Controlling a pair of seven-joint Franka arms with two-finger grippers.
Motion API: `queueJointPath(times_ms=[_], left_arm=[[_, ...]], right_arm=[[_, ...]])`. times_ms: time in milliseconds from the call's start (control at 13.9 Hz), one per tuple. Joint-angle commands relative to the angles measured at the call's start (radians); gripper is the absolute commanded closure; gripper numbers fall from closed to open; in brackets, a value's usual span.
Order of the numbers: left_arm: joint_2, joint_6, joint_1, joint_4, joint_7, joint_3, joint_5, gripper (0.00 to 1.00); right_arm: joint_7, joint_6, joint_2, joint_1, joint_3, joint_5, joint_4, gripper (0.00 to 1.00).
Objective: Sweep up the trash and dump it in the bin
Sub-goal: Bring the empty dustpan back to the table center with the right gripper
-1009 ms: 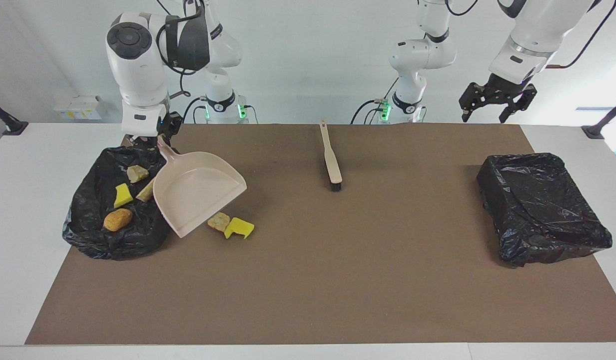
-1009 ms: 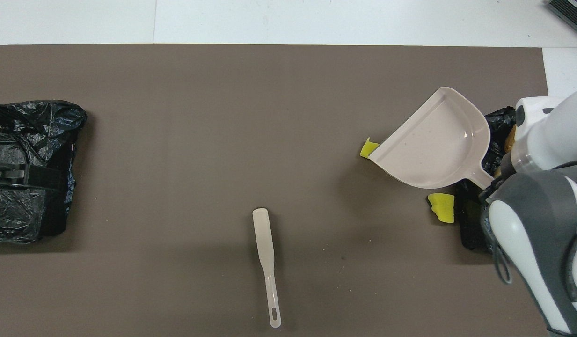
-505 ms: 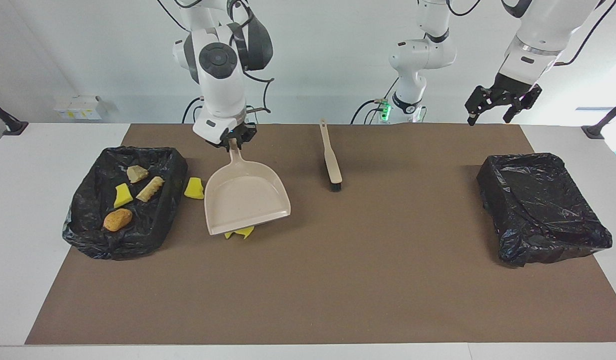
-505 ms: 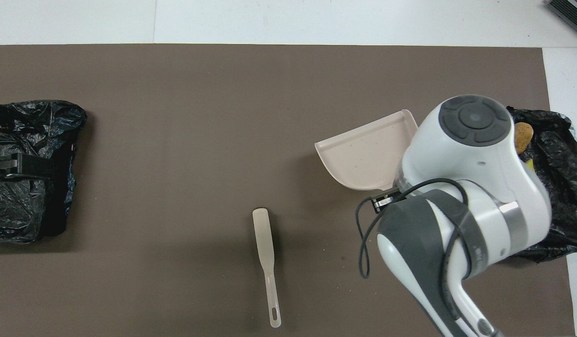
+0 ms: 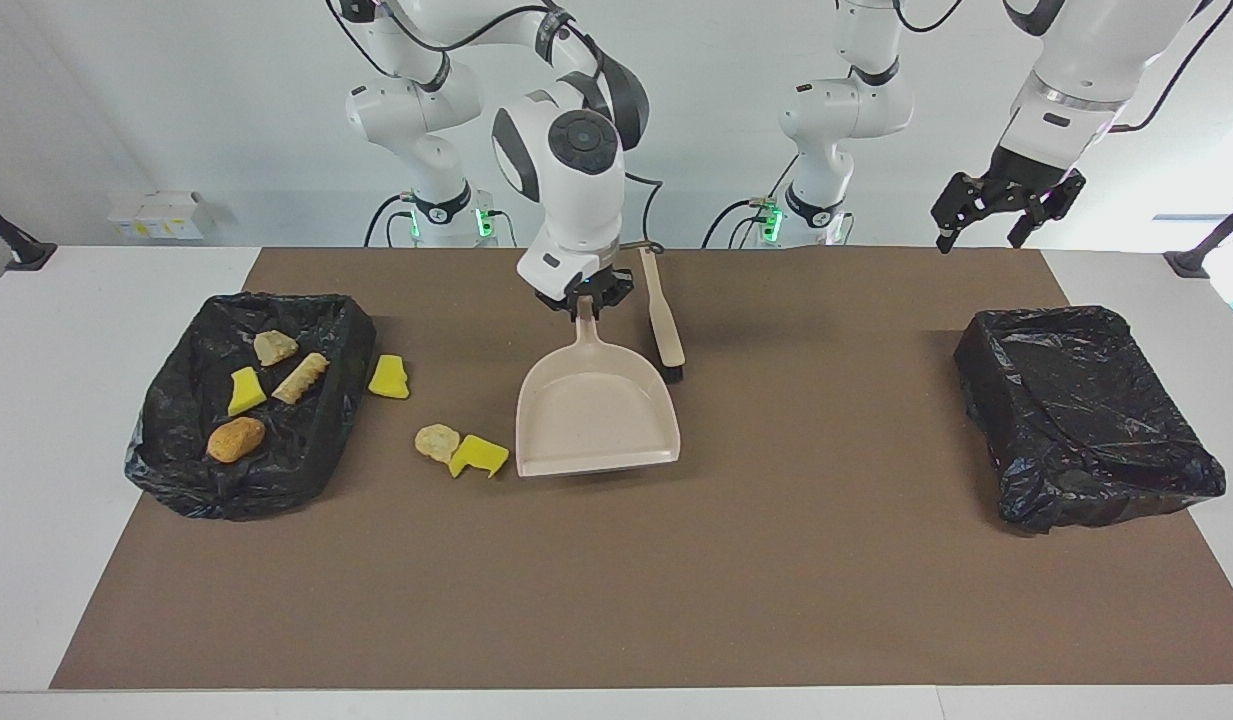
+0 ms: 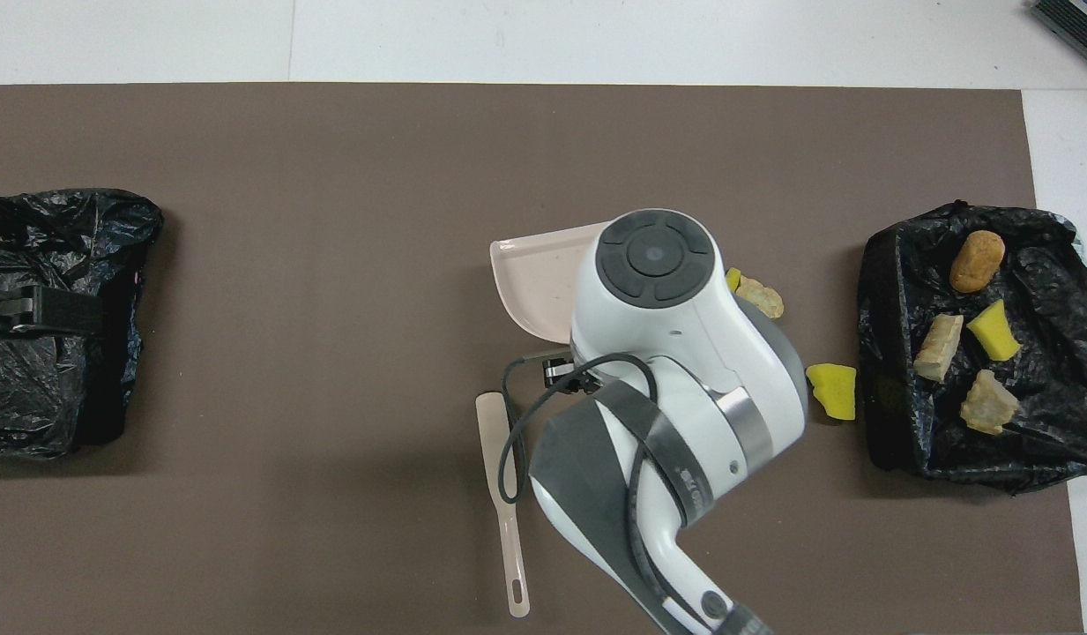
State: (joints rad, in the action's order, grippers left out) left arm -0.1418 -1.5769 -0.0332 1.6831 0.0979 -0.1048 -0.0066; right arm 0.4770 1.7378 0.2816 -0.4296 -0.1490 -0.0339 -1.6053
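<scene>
no lettering, label, brand mark or number can be read anywhere on the table, the bins or the tools.

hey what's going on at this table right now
The right end effector is shut on the handle of the beige dustpan, over the middle of the brown mat, beside the brush. Four trash scraps lie in the black-lined bin at the right arm's end; three more lie on the mat between that bin and the dustpan. The left end effector waits open above the other bin, which looks empty.
</scene>
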Motion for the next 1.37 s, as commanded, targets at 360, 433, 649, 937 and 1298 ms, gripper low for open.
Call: queueJointPath(times_ms=[360, 433, 649, 937, 1298], left_arm=[[-0.005, -0.003, 0.004, 0.010, 0.006, 0.002, -0.001, 0.00], [-0.007, -0.003, 0.006, 0.010, 0.006, 0.002, -0.001, 0.00], [-0.007, -0.003, 0.006, 0.010, 0.005, 0.002, -0.001, 0.00], [-0.005, -0.015, 0.009, 0.010, 0.008, 0.002, -0.004, 0.00], [0.017, -0.135, 0.018, -0.005, 0.022, 0.000, -0.013, 0.00]], right_arm=[[0.054, 0.120, 0.330, -0.020, 0.011, 0.031, 0.317, 1.00], [0.073, 0.150, 0.343, -0.021, 0.009, 0.028, 0.309, 1.00], [0.110, 0.216, 0.341, -0.014, 0.009, -0.035, 0.277, 1.00], [0.147, 0.281, 0.323, -0.004, 0.009, -0.034, 0.208, 0.00], [0.143, 0.223, 0.266, 0.008, 0.011, -0.034, 0.206, 0.00]])
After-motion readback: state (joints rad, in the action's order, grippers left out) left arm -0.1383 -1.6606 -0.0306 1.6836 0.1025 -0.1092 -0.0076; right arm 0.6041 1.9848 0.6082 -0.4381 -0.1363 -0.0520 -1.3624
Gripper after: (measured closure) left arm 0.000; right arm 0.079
